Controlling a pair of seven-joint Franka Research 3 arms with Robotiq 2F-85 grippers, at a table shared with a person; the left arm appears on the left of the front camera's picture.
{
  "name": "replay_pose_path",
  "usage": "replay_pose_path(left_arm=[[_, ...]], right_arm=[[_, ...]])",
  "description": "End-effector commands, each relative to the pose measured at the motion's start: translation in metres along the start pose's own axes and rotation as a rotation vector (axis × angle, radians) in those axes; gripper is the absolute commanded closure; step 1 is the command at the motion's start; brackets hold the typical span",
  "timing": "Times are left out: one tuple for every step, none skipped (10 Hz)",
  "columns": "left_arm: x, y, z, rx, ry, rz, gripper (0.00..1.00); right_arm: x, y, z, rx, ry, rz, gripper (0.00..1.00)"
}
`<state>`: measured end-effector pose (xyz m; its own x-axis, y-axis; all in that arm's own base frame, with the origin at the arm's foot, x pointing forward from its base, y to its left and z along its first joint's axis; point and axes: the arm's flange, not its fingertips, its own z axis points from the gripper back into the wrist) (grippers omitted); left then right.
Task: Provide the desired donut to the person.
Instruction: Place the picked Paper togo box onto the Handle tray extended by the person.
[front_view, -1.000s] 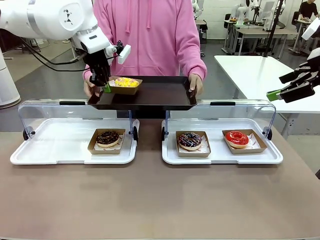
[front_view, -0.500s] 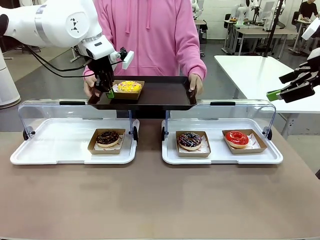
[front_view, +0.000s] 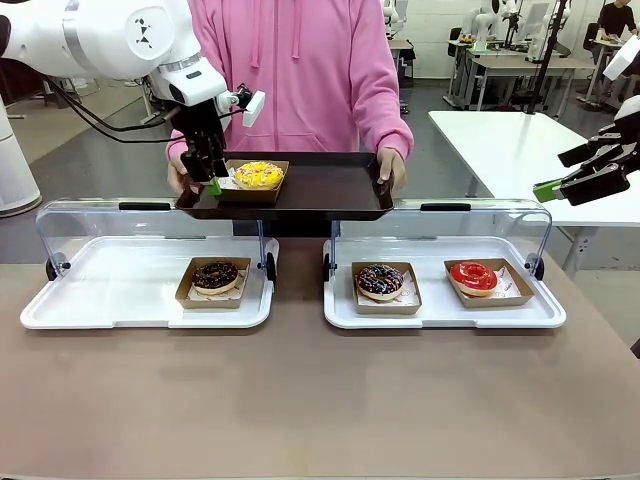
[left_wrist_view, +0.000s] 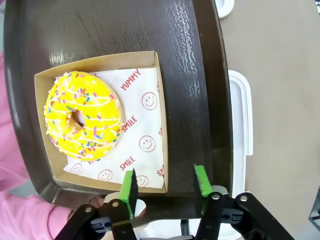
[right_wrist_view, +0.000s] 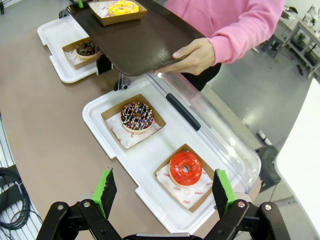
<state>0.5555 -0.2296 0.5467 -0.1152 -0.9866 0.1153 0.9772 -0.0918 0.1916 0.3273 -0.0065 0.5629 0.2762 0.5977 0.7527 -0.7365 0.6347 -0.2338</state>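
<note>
The yellow donut (front_view: 258, 174) (left_wrist_view: 82, 116), scattered with sprinkles, sits in an open cardboard box (front_view: 255, 193) (left_wrist_view: 100, 61) at the left end of a dark tray (front_view: 320, 190) (left_wrist_view: 125, 25). The person (front_view: 300, 70) holds that tray in the air by both ends, a hand (front_view: 390, 168) at each, above the far edge of the worktop (front_view: 300, 400). The left jaws stand apart with nothing between them. They are low over the box's outer edge and the tray's rim, close beside the person's hand at that end. The right jaws are also apart and empty, held off to the right, well away. On the worktop two open cases (front_view: 140, 300) hold a chocolate donut (front_view: 215, 275), a sprinkled chocolate donut (front_view: 380, 280) and a red donut (front_view: 473, 275).

By my reading the donut is delivered and the left arm (front_view: 120, 35) only has to leave. The danger lies in how it leaves. A sideways drift could hook a finger on the box wall and drag it. It could also press on the rim and tilt a tray that rests only in the person's grip, sliding the box off. The nearby hand could be knocked too.
</note>
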Motion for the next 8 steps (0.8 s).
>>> replay_pose_path(left_arm=[[-0.003,0.003,0.011,-0.02,0.005,0.024,0.01],[-0.005,0.004,0.014,-0.024,0.003,0.022,0.0],[-0.005,0.004,0.015,-0.026,0.007,0.016,0.0],[-0.006,0.005,0.016,-0.036,0.008,0.008,0.0],[-0.007,0.005,0.016,-0.041,0.01,0.003,0.0],[-0.007,0.001,0.017,-0.067,0.016,-0.002,0.0],[-0.013,-0.008,0.02,-0.138,0.025,-0.037,0.0],[-0.006,0.001,0.013,-0.04,0.012,0.009,0.0]], right_arm=[[-0.001,-0.001,-0.001,0.009,0.003,0.001,0.0],[-0.001,-0.001,-0.001,0.009,0.003,0.001,0.0],[-0.001,-0.001,-0.001,0.009,0.003,0.001,0.0],[-0.001,-0.001,-0.001,0.009,0.003,0.001,0.0],[-0.001,-0.001,-0.001,0.009,0.003,0.001,0.0],[-0.001,-0.001,-0.001,0.009,0.003,0.001,0.0],[-0.001,-0.001,-0.001,0.009,0.003,0.001,0.0],[-0.001,-0.001,-0.001,0.009,0.003,0.001,0.0]])
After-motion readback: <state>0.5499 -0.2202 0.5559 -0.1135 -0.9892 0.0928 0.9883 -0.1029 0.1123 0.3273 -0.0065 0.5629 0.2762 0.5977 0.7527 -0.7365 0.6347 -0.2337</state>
